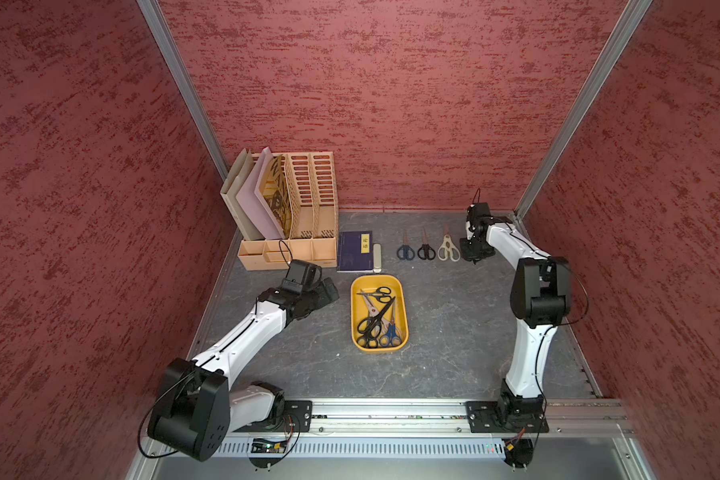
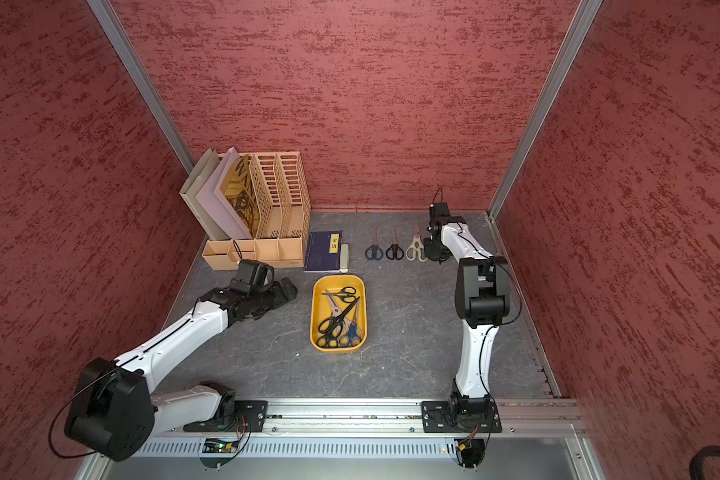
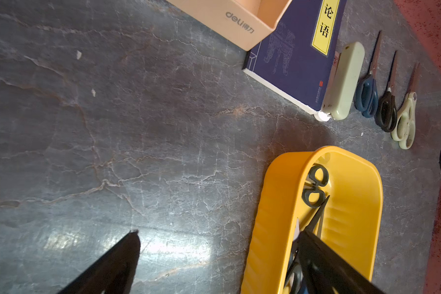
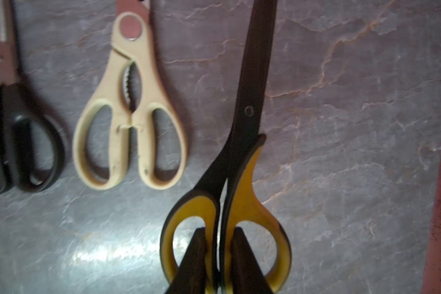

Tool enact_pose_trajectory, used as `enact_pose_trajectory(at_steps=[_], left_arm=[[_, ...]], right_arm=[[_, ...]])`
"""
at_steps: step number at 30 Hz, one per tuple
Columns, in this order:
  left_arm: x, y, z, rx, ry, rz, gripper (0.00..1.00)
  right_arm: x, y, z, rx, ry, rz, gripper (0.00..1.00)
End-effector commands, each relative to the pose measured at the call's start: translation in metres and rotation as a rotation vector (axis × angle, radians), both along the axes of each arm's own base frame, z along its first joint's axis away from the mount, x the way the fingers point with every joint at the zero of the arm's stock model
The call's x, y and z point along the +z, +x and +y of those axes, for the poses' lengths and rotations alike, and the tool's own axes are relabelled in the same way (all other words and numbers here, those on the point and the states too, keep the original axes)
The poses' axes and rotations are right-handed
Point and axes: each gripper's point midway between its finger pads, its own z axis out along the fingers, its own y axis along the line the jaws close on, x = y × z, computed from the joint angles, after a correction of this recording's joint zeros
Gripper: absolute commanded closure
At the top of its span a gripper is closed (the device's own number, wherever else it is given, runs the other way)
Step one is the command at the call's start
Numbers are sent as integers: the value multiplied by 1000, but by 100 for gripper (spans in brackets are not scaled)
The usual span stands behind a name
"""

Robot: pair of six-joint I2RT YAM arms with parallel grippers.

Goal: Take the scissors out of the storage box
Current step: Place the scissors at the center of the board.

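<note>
**Right claw (image 4: 219,230) clamps the black-and-yellow scissors (image 4: 250,152) at the end of the row**

We see the right claw nearly closed. Its fingers (image 4: 195,259) reach into the two loops and squeeze the inner bars of the handles together, and the blades point straight away from it. Whether the pair rests on the table (image 4: 354,127) or hangs just above it, we cannot tell. Just beside the claw's load lie the cream-white scissors (image 4: 127,114), then the black-handled scissors (image 4: 28,142), and farthest from this claw the dark blue scissors (image 1: 405,252). All three lie parallel and apart from one another. The storage box (image 1: 377,278) sits well apart from the right claw, over toward the left arm. The left claw (image 3: 219,232) stands spread wide and holds nothing. We find the box just beside it: in the left wrist view one finger (image 3: 329,267) shows over the box. Inside the box the other scissors (image 1: 375,322) lie piled across one another, with black, blue and pale handles mixed.
</note>
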Motion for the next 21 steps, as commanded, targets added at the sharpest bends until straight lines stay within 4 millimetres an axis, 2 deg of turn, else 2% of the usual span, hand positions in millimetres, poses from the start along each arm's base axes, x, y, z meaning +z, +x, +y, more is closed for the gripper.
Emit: enact_pose_trajectory(at_steps=[1,6,13,19,21], left_arm=[[12,4,5,2,28,-35,0],[9,3,8,14,32,-25,0],[5,4,7,16,32,-4,0],[4,7,5,15,26,0,0],[6,9,4,14,23,-1,0]], right_arm=[[2,24,-14,-17,-22,-53,99],[-17,39,-22,-26,-23,-35,98],[-37,47,-25,-37,-17,-14,95],[-45,47,-26,-39,0,-1,88],[-42,48,-26,-42,3,-7,81]])
